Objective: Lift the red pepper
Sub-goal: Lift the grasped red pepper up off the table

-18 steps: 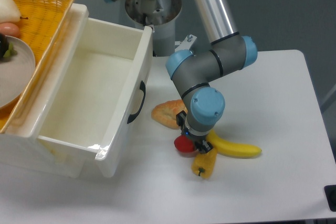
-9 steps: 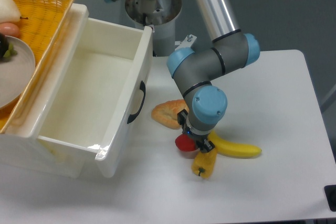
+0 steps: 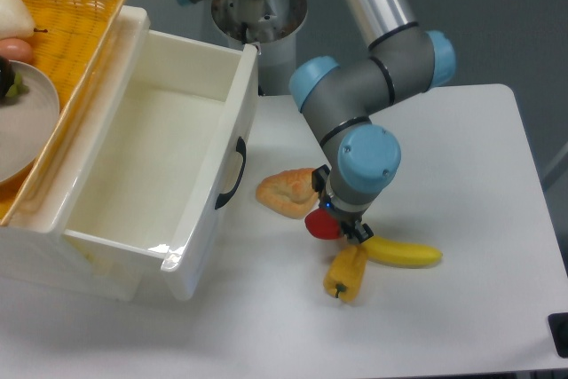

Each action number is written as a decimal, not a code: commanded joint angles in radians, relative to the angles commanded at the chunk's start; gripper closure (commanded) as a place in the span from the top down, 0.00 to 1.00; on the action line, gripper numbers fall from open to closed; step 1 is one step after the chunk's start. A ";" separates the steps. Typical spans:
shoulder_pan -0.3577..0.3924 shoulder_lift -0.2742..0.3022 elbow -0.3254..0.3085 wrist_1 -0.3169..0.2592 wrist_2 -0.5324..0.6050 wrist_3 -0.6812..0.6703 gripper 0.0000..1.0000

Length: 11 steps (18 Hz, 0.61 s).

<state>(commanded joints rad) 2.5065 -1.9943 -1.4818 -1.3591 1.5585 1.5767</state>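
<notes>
The red pepper (image 3: pixel 321 225) is small, glossy and bright red. It hangs a little above the white table (image 3: pixel 461 175), just right of the bread. My gripper (image 3: pixel 339 224) is shut on it from above; the blue-capped wrist covers most of the fingers and the pepper's right side. Its stem is hidden.
A yellow-orange pepper (image 3: pixel 345 274) lies right below the gripper, and a yellow banana (image 3: pixel 404 254) lies to its right. A piece of bread (image 3: pixel 286 192) lies at its left. A white open drawer box (image 3: pixel 151 184) and an orange basket (image 3: pixel 62 33) with a plate fill the left side.
The gripper has risen and shifted slightly right, lifting the red pepper off the table. The banana, yellow-orange pepper and bread have stayed put.
</notes>
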 joint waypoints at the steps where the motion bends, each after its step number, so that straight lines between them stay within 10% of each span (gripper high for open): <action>1: 0.003 0.009 0.000 0.000 0.000 0.034 0.40; 11: 0.000 0.138 -0.003 -0.095 -0.002 0.085 0.41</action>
<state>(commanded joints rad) 2.5065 -1.8564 -1.4849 -1.4540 1.5570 1.6613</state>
